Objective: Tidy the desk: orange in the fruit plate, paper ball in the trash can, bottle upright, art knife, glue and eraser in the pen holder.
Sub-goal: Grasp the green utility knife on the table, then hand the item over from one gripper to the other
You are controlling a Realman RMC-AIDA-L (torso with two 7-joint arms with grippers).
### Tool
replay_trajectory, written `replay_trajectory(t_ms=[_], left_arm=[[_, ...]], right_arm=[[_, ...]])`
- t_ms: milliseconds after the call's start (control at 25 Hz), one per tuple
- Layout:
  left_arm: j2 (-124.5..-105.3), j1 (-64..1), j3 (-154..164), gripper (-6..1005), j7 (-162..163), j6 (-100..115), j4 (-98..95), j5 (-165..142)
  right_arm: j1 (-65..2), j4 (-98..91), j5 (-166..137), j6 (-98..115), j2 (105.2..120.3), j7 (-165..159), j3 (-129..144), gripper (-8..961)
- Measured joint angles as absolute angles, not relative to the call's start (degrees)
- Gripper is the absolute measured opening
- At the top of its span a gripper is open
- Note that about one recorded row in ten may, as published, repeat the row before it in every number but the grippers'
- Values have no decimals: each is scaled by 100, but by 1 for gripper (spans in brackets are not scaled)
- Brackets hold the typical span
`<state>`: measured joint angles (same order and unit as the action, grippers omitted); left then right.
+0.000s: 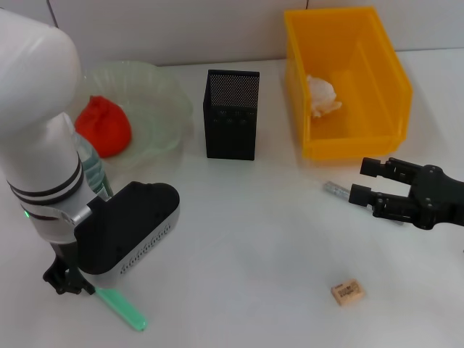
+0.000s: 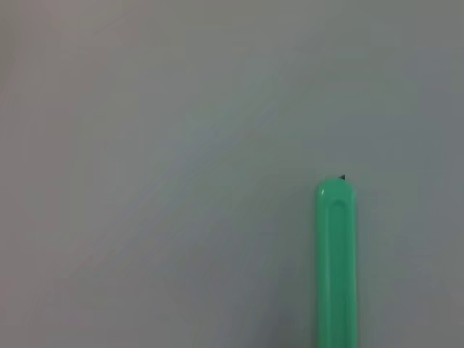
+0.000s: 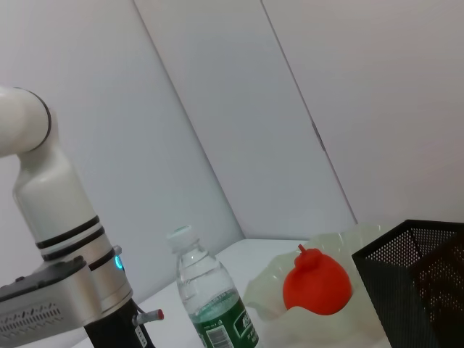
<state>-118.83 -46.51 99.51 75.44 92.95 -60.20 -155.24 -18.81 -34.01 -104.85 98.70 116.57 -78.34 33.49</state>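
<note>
Art knife (image 1: 119, 308) flat, tip toward near-right; bottle (image 3: 210, 301) upright.

White table (image 1: 254, 239): fruit plate (image 1: 163, 98), pen holder (image 1: 231, 114), trash can (image 1: 346, 80), eraser (image 1: 347, 291), bottle (image 3: 212, 301) upright.

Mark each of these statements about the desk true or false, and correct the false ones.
1. The orange lies in the fruit plate. True.
2. The paper ball lies on the table beside the trash can. False: it is inside the trash can.
3. The bottle stands upright. True.
4. The eraser is in the pen holder. False: it lies on the table near the right gripper.
5. The right gripper holds the green art knife. False: the knife is at the left gripper.
</note>
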Motion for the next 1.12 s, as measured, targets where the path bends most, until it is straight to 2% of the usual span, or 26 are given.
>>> replay_trajectory(t_ms=[680, 1120], left_arm=[[-11892, -4637, 9940, 193, 7568, 9526, -6172, -15432], [-11881, -4420, 9305, 193, 7950, 9827, -7479, -14368]], right_arm=[[-1881, -3410, -10459, 9933, 11663, -7848, 3315, 707], [-1825, -3463, -10416, 10205, 11640, -7827, 2182, 704]])
